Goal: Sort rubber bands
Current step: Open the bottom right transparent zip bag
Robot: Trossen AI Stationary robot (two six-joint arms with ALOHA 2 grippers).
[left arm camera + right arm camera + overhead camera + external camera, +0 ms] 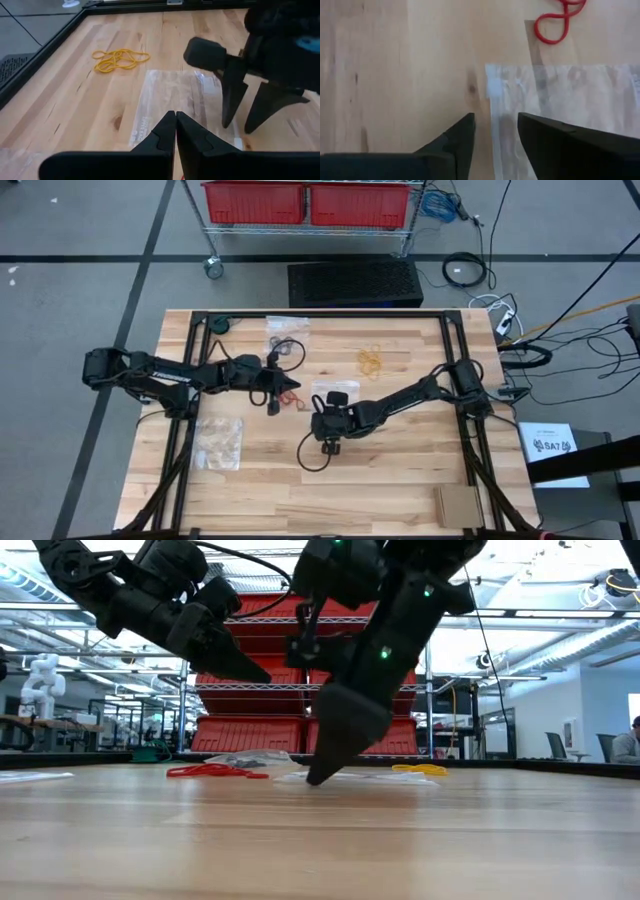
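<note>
Red rubber bands [291, 389] lie in a loose heap on the wood, yellowish ones [370, 360] farther right, black ones [285, 350] on a far clear bag. A clear flat bag [170, 97] lies mid-table. My right gripper [495, 132] is open and points steeply down, one finger over the bag's near-left corner [495, 90], the other beside it over bare wood. Its tips [320, 775] are down at the tabletop. My left gripper [175, 125] is shut, with nothing visible between its fingers. It hovers above the table [245, 665] next to the red bands [210, 771]. My right gripper comes at the clear bag's corner [492, 107] from above, slanting. Its fingertips are at table height. I cannot tell whether they touch the plastic.
A third clear bag [218, 442] lies near the left front. A small cardboard square [458, 505] sits at the front right corner. A black frame [320, 315] runs around the tabletop. Bare wood stretches along the near edge.
</note>
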